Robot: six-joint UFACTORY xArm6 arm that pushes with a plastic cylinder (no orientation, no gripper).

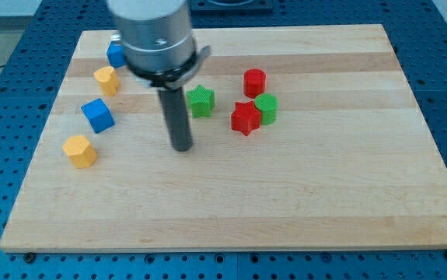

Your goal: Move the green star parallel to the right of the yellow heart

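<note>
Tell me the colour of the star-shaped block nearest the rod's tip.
Green: the green star, in the camera view, sits up and right of my tip.

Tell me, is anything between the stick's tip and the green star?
No. In the camera view, only bare wood lies between my tip and the green star, up and right of it.

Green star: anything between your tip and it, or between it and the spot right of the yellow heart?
Nothing visible. My tip sits just lower-left of the green star, and the board between it and the yellow heart holds no block.
</note>
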